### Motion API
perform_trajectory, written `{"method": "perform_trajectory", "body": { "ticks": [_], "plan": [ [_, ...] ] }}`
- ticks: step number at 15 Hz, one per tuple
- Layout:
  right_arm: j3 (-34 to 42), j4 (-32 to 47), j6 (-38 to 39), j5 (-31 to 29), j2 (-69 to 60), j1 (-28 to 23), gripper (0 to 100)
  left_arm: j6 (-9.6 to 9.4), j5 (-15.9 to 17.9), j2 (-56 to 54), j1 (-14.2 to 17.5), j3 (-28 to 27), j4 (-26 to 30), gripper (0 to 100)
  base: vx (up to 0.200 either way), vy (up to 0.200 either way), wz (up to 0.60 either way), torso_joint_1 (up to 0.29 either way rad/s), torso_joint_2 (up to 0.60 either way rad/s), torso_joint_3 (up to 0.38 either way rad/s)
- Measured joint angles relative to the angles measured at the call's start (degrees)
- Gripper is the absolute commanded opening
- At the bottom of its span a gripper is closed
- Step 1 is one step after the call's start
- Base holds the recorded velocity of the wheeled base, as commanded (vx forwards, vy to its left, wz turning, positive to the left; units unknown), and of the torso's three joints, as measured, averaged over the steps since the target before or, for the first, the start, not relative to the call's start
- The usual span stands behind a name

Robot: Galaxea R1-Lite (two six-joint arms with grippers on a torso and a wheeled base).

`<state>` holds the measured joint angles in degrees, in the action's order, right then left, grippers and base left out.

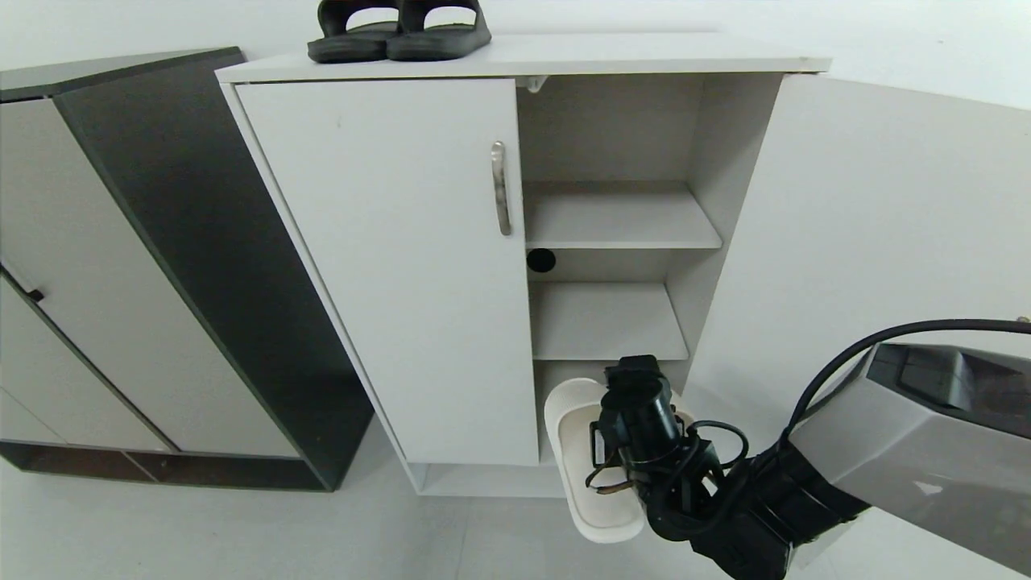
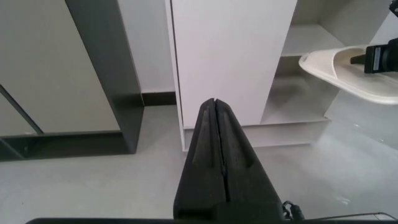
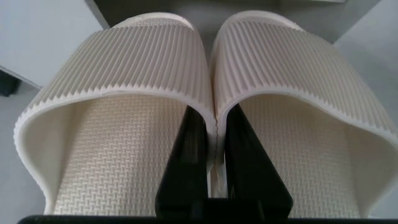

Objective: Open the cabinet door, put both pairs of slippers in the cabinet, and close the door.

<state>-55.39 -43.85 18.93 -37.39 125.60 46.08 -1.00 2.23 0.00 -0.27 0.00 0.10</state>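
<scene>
- Head view: white slippers point(image 1: 573, 451) held off the floor, at the mouth of the cabinet's point(image 1: 378, 266) open bottom compartment.
- Right gripper point(image 3: 214, 124) pinches their inner walls together.
- Left gripper point(image 2: 214, 106): fingers pressed together, empty.
- Black slippers point(image 1: 399, 32) lie atop the cabinet.

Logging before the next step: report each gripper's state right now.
Left gripper: closed, holding nothing.
Right gripper: closed on the white slippers, pinching their adjoining inner sides together.
</scene>
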Motion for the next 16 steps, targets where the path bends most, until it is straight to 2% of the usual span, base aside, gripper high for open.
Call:
{"method": "perform_trajectory", "body": {
  "ticks": [3,5,6,8,13,16],
  "plan": [
    [1.0,-7.2,-2.2,-1.7,0.2,-0.6,0,0.27,0.0,0.0,0.0,0.0,0.0,0,0.000,0.000,0.00,-0.002,0.00,-0.149],
    [2.6,-15.1,-5.6,-4.4,0.6,-0.9,0,0.16,0.0,0.0,0.0,0.0,0.0,0,0.000,0.000,0.00,0.000,0.00,0.000],
    [3.1,-15.9,-6.3,-4.8,0.9,-1.1,0,0.02,0.0,0.0,0.0,0.0,0.0,0,0.000,0.000,0.00,0.000,0.00,0.000],
    [3.8,-24.8,-9.7,-5.0,2.8,-1.7,0,-0.01,0.0,0.0,0.0,0.0,0.0,0,0.000,0.000,0.00,0.000,0.00,0.000],
    [5.0,-28.7,-11.7,-4.5,6.2,-2.5,0,-0.06,0.0,0.0,0.0,0.0,0.0,0,0.000,0.000,0.00,0.000,0.00,0.000],
    [5.1,-29.1,-11.7,-4.3,6.8,-2.5,0,-0.04,0.0,0.0,0.0,0.0,0.0,0,0.200,0.000,0.00,-0.002,0.00,0.006]
  ]
}}
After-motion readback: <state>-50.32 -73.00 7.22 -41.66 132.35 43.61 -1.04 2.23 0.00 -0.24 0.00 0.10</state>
